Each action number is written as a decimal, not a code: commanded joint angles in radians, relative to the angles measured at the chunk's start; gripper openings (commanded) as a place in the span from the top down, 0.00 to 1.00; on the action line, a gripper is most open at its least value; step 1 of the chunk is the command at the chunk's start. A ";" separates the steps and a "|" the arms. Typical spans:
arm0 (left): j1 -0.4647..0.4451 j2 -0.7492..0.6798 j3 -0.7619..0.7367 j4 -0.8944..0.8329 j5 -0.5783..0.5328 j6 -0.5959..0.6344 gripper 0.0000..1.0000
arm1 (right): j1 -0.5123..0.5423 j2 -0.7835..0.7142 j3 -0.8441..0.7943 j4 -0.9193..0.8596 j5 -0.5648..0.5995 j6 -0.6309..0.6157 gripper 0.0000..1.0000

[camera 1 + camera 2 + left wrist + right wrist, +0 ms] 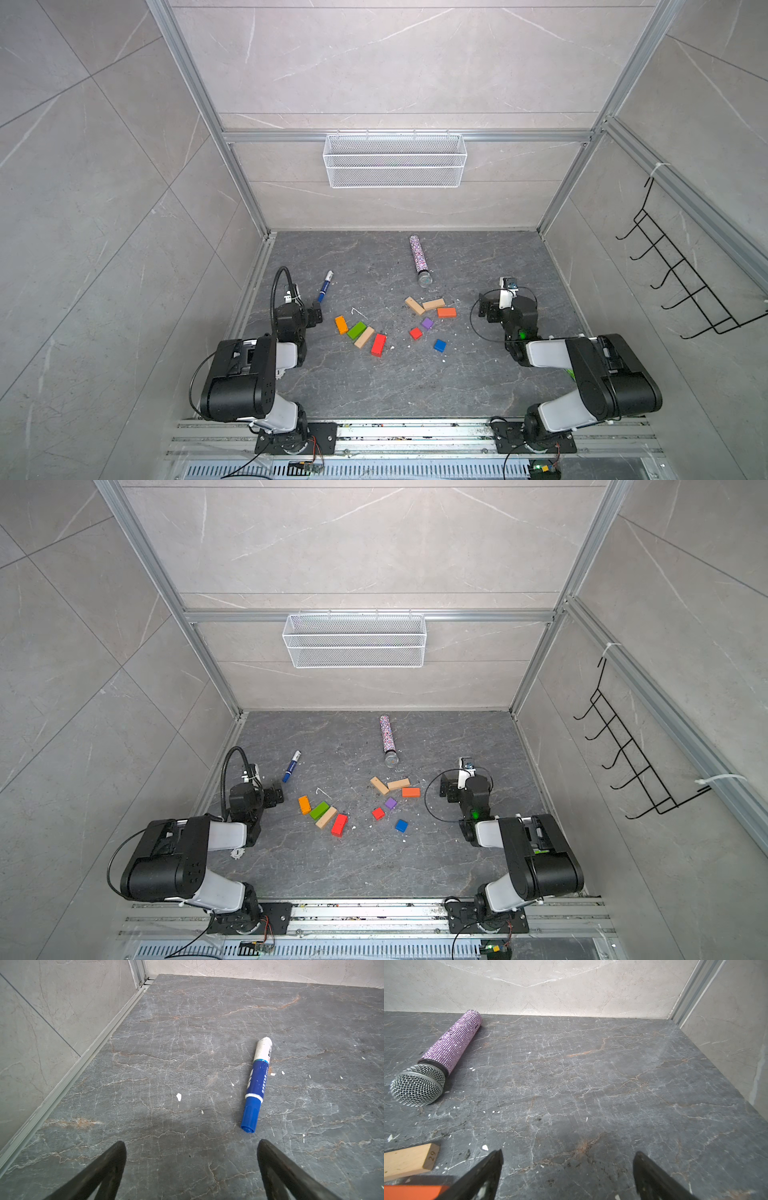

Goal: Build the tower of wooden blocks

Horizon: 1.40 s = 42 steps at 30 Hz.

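Left gripper: spread wide, empty, over bare tabletop.
Right gripper: spread wide, empty.
Blocks: two loose clusters lying flat, between the grippers.

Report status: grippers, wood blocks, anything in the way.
Left gripper open, empty; right gripper open, empty. Wood blocks loose, flat, two clusters; none stacked. Marker and microphone lie beyond the blocks, not touching them.
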 commanded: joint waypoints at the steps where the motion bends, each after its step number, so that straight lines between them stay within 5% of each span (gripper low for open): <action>1: 0.000 -0.013 0.017 0.046 -0.008 -0.008 0.00 | -0.001 -0.004 0.019 -0.015 -0.010 -0.014 0.01; 6: -0.004 -0.022 0.023 0.035 -0.017 -0.003 0.01 | 0.005 -0.021 0.025 -0.026 0.025 -0.011 0.01; 9: -0.012 -0.055 0.049 -0.042 -0.044 -0.005 0.00 | 0.010 -0.090 0.118 -0.268 0.070 0.009 0.01; 18: -0.098 -0.162 0.313 -0.598 -0.264 -0.057 0.01 | 0.025 -0.195 0.349 -0.796 0.081 0.150 0.01; 23: -0.136 -0.131 0.654 -1.109 -0.108 -0.184 0.03 | 0.083 -0.231 0.415 -0.943 0.033 0.212 0.01; 28: -0.145 -0.139 0.791 -1.316 0.078 -0.291 0.04 | 0.199 -0.225 0.507 -1.078 0.074 0.222 0.01; 33: -0.145 -0.146 0.838 -1.468 0.231 -0.293 0.04 | 0.292 -0.173 0.662 -1.260 0.058 0.304 0.01; 38: -0.146 -0.211 0.795 -1.526 0.382 -0.369 0.05 | 0.379 -0.186 0.661 -1.252 0.084 0.296 0.01; 42: -0.151 -0.307 0.732 -1.538 0.344 -0.414 0.00 | 0.391 -0.175 0.667 -1.265 0.021 0.329 0.01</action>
